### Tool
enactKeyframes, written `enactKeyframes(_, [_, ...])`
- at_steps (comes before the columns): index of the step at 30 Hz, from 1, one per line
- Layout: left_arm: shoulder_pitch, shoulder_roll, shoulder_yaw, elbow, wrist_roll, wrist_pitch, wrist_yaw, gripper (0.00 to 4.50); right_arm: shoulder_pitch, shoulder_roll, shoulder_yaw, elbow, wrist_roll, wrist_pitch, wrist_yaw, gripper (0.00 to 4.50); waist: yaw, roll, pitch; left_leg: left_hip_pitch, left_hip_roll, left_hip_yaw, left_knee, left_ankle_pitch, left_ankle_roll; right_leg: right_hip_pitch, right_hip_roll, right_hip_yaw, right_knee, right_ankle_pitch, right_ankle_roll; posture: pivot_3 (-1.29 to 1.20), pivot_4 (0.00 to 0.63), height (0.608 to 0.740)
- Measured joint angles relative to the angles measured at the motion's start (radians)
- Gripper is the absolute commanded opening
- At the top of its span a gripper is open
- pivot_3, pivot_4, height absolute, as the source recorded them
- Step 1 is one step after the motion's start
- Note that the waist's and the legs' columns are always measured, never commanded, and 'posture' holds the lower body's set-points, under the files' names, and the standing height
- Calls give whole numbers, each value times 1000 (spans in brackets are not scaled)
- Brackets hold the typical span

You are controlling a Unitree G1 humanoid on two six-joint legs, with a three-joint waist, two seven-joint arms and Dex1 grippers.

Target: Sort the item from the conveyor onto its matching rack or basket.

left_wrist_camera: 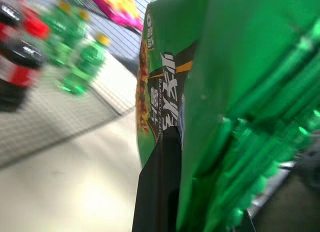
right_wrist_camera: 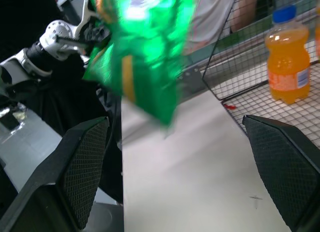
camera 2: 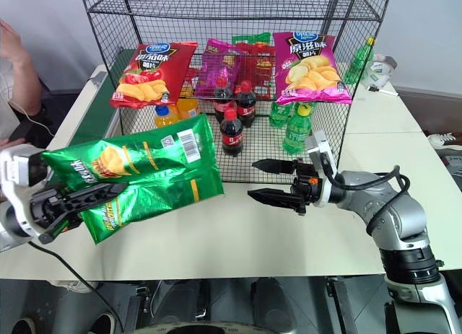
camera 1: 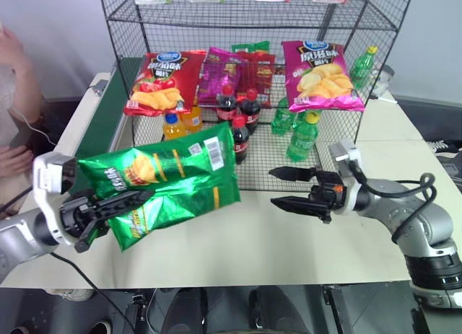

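The left gripper is clamped tight on the green crisps bag, which sticks out past its fingertips, up off the table. The right gripper points at the bag with fingers spread wide and nothing between them. The black rack stands behind.

Green bag: glossy green, yellow crisps picture, white barcode patch, yellow stripe low on the pack.
Rack: black wire grid.
Red bag: red, yellow crisps, blue oval logo.
Pink bag: magenta, yellow crisps, blue logo.
Cola bottles: dark, red caps and labels.
Orange bottle: orange drink, blue cap.
Green bottles: green, yellow caps.
Conveyor: dark green belt, pale grey rails.
Table: cream.
Right gripper fingers: black.
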Motion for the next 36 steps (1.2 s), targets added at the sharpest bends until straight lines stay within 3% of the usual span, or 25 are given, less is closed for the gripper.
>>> enactKeyframes(8, [-161, -71, -81, 49, -9, 122, -28, 38, -8, 43, 3, -8, 70, 79, -13, 4500, -1, 0, 0, 0, 0, 0, 0, 0, 0, 0, 0, 0, 0, 0, 0, 0, 150, 739])
enactKeyframes(19, [-257, -182, -178, 62, 32, 183, -35, 38, -34, 48, 86, -20, 131, 192, 73, 4500, 4, 0, 0, -1, 0, 0, 0, 0, 0, 0, 0, 0, 0, 0, 0, 0, 150, 739])
enactKeyframes(28, [-262, -211, -195, 61, 88, 187, -51, 38, -63, 50, 112, -22, 140, 245, 83, 4500, 2, 0, 0, -1, 0, 0, 0, 0, 0, 0, 0, 0, -1, 0, 0, 0, 150, 739])
enactKeyframes(31, [-262, -229, -203, 61, 114, 183, -52, 0, -63, 50, 126, -22, 139, 248, 89, 3683, 3, 0, 0, -1, 0, 0, 0, 0, 0, 0, 0, 0, -1, 0, 0, 0, 150, 739])
enactKeyframes(36, [-262, -248, -219, 58, 164, 167, -59, 0, -64, 61, 142, -22, 140, 264, 72, 1134, 4, 0, 0, -1, 0, 0, 0, 0, 0, 0, 0, 0, -1, 0, 0, 0, 150, 739])
